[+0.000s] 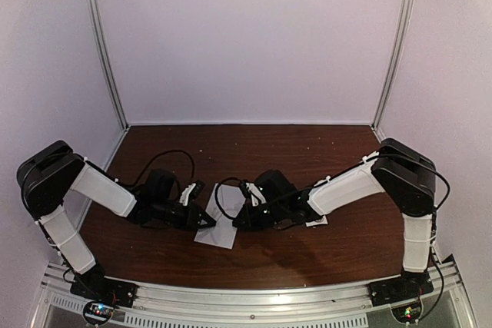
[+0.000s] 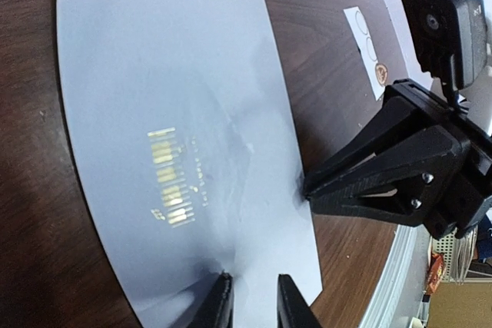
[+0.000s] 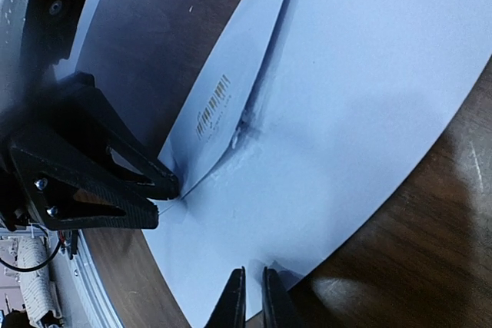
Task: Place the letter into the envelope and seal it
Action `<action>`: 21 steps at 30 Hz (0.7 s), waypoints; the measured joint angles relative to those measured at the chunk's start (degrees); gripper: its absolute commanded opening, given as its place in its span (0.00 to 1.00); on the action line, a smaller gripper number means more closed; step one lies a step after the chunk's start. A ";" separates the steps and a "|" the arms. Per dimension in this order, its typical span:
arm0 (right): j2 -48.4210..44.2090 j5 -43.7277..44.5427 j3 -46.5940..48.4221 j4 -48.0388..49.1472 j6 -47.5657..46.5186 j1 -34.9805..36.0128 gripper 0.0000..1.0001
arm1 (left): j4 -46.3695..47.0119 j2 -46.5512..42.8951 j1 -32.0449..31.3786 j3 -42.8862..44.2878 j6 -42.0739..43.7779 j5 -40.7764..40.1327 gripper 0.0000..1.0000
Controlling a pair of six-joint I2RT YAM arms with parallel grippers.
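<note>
The pale envelope (image 1: 219, 234) lies flat on the brown table between both arms. It fills the left wrist view (image 2: 169, 74), where a gold barcode shows faintly. In the right wrist view the envelope (image 3: 369, 97) has one barcoded layer (image 3: 238, 74) lifted along a crease. My left gripper (image 1: 206, 220) (image 2: 257, 309) stands over the envelope's left edge, its fingers a small gap apart, and its tips (image 3: 171, 201) meet the raised layer's corner. My right gripper (image 1: 237, 222) (image 3: 252, 305) is closing on the opposite edge (image 2: 306, 188). The letter is not visible on its own.
A small white sticker strip (image 1: 317, 222) (image 2: 367, 40) with circles lies on the table to the right of the envelope, under the right arm. White walls enclose the table on three sides, and the aluminium rail runs along the near edge.
</note>
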 measured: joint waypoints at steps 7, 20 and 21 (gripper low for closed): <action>-0.61 -0.42 3.41 -2.89 -1.22 -0.48 0.01 | 0.68 0.00 -0.04 -1.44 -0.33 -0.17 0.19; 5.03 -2.43 13.81 -3.65 -3.34 -0.76 0.00 | 3.13 -0.02 -1.38 -2.82 -1.46 -0.22 0.18; 6.01 -2.47 14.27 -3.67 -3.41 -0.87 0.00 | 3.23 -0.02 -1.40 -2.89 -1.51 -0.22 0.18</action>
